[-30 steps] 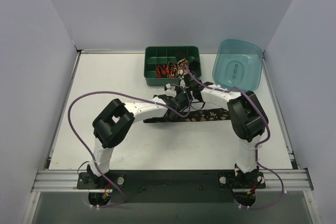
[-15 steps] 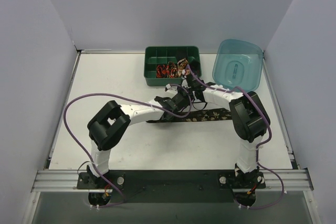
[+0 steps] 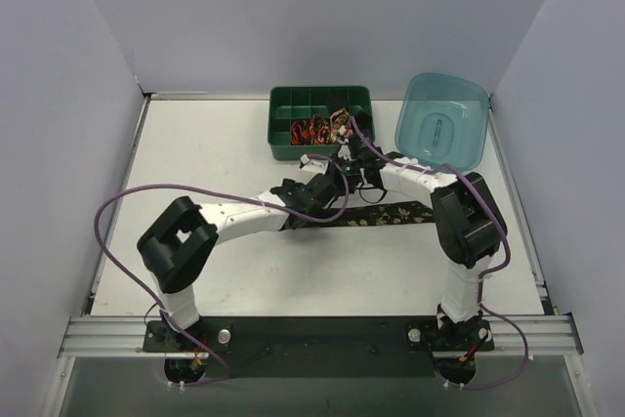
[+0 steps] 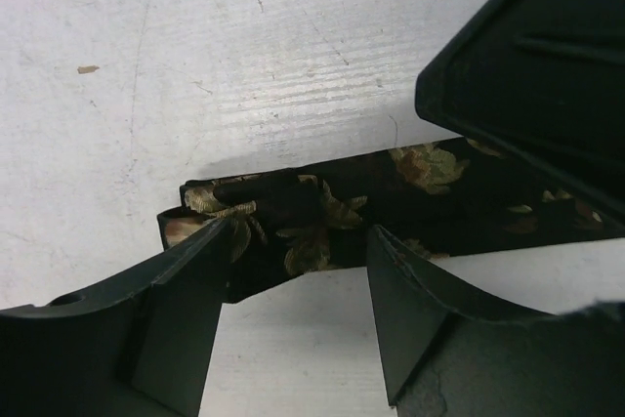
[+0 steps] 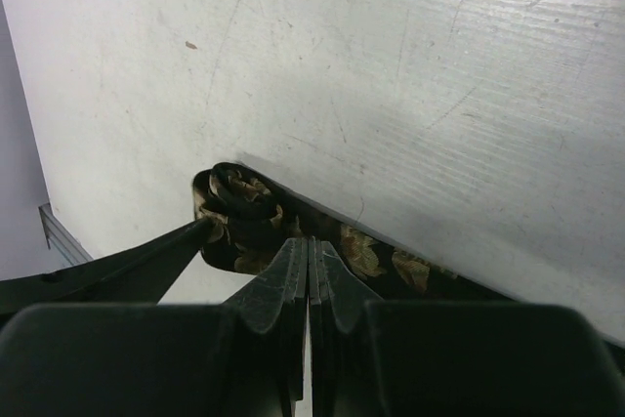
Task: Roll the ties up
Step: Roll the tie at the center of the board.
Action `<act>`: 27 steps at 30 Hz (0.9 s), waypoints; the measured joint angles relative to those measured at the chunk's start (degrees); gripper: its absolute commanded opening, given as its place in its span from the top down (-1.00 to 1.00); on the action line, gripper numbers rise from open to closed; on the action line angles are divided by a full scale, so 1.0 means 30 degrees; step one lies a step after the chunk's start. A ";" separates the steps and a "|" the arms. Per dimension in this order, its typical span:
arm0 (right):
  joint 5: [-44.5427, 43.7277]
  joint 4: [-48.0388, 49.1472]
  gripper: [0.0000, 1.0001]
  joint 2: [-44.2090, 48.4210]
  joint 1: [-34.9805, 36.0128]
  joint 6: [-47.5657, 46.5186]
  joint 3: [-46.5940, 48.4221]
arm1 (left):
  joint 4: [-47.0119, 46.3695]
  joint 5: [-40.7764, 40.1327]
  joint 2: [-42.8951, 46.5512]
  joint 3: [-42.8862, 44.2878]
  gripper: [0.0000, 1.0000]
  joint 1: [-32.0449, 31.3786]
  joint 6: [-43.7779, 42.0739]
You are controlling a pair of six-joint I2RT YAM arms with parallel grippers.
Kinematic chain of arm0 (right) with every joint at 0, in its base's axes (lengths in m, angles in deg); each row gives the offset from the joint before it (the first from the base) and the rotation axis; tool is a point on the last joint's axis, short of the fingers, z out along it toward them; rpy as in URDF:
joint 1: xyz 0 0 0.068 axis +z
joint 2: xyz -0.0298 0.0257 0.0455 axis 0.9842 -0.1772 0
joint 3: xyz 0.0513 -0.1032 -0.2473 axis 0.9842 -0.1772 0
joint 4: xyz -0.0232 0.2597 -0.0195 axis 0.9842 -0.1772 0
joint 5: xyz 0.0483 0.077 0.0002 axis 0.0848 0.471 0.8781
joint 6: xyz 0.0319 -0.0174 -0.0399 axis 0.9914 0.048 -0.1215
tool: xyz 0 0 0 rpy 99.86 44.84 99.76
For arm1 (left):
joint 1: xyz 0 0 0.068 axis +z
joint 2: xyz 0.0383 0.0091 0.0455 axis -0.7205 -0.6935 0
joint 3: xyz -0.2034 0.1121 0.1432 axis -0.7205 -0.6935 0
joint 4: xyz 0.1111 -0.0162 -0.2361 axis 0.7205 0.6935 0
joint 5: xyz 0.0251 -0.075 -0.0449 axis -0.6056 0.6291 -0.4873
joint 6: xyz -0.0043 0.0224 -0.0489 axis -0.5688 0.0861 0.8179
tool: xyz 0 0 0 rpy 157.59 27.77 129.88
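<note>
A long black tie (image 3: 386, 214) with gold leaf motifs lies flat across the table's middle. Its left end is curled into a small loose roll (image 5: 234, 214), which also shows in the left wrist view (image 4: 293, 217). My left gripper (image 4: 298, 241) is open, with its jaws on either side of that end just above the table; it also shows in the top view (image 3: 305, 200). My right gripper (image 5: 309, 243) is shut, its tips on or just over the strip beside the roll; I see no fabric between them. It also shows in the top view (image 3: 337, 178). Rolled ties (image 3: 312, 130) sit in the tray.
A dark green compartment tray (image 3: 283, 103) stands at the back centre. A translucent teal tub (image 3: 441, 122) sits to its right. Both arms cross over the table's middle, and purple cables loop off them. The grey walls close in left, right and back.
My left arm's elbow has swung left and down, and its gripper has shifted slightly left along the tie's end. The right arm has barely moved.
</note>
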 measured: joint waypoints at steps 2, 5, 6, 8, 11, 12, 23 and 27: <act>0.0138 0.0102 1.00 0.0087 0.0022 0.0066 0.0000 | -0.0109 0.0066 0.1005 -0.0335 -0.45 0.0000 -0.0015; 0.0248 0.0160 1.00 0.0102 0.0138 0.0124 0.0000 | -0.0561 0.0131 0.3009 -0.0889 -0.49 0.0029 -0.0015; 0.0284 0.0117 1.00 0.0102 0.0226 0.0124 0.0029 | -0.0721 0.0175 0.3665 -0.1071 -0.49 0.0109 -0.0022; 0.0321 -0.0066 1.00 0.0102 0.0444 0.0109 0.0204 | -0.1042 0.0503 0.4874 -0.1523 -0.51 0.0437 -0.0007; 0.0313 -0.0284 1.00 0.0102 0.0911 -0.0066 0.0721 | -0.1610 0.1239 0.6346 -0.2477 -0.53 0.1443 0.0015; 0.0306 -0.0357 1.00 0.0102 0.1093 -0.0175 0.0969 | -0.1902 0.1858 0.6972 -0.3118 -0.54 0.2113 0.0058; -0.0437 -0.1851 1.00 -0.0772 0.2900 -0.1428 0.3774 | -0.4597 0.8400 1.0506 -0.9442 -0.59 0.8167 0.1297; -0.0969 -0.2710 1.00 -0.1100 0.3191 -0.1923 0.3985 | -0.5945 1.0899 1.0484 -1.0673 -0.59 0.9275 0.1872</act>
